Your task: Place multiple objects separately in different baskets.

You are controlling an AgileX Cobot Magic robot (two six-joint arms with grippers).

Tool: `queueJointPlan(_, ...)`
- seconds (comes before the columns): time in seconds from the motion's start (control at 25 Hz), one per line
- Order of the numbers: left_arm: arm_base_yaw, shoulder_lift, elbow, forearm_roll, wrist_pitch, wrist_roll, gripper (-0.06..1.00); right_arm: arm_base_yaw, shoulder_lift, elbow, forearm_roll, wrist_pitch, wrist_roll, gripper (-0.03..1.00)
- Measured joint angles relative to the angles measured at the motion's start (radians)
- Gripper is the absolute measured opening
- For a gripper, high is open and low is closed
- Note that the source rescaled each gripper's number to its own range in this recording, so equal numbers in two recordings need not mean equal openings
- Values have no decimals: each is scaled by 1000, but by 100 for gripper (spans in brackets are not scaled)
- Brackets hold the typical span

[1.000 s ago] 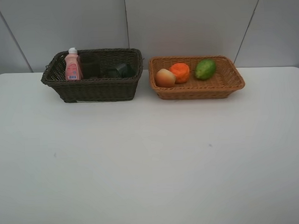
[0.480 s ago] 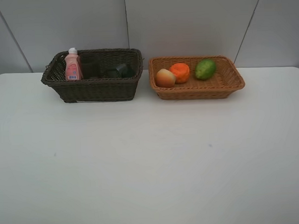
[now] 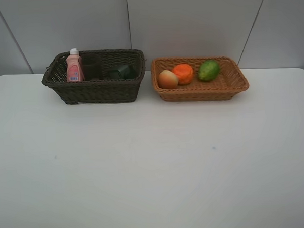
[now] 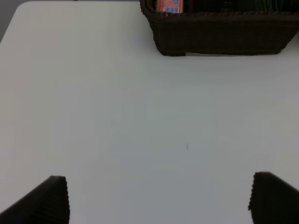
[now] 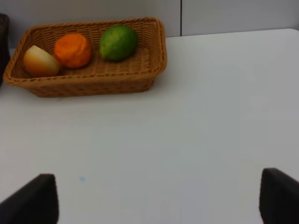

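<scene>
Nothing is shifting between the earlier high views and this one: both baskets and everything in them are sitting exactly where they were, and no arm is entering the high view. Taking the dark brown basket point(image 3: 94, 76) as the landmark and going from its left, the pink bottle point(image 3: 73, 66) is standing upright inside it at the left end, a dark cup point(image 3: 91, 67) is standing just beside the bottle, and the dark pump bottle point(image 3: 122, 72) is lying toward its right end, so the containers are being kept together in the deeper basket, whose walls are propping them up. Just to the right of the dark brown basket, close to it, the tan basket point(image 3: 226, 83) is holding the peach-like fruit point(image 3: 167, 79), the orange point(image 3: 183, 73) touching it, and the green fruit point(image 3: 208, 70) farthest from the landmark. Fruit is sitting in the shallow tray, where rolling matters little. The sorting is looking complete. The left gripper point(image 4: 159, 198) is hanging wide open and empty over bare table in front of the dark brown basket, and the right gripper point(image 5: 159, 198) is likewise spread wide, holding nothing, well apart from the landmark.
</scene>
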State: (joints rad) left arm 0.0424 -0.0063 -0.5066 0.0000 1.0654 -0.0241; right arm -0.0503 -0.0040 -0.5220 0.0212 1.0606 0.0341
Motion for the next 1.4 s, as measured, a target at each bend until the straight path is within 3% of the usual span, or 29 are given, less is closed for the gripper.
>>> queueJointPlan(1.4,0,0,2,0,0,-2,100,0,0,0,0,0,0,100)
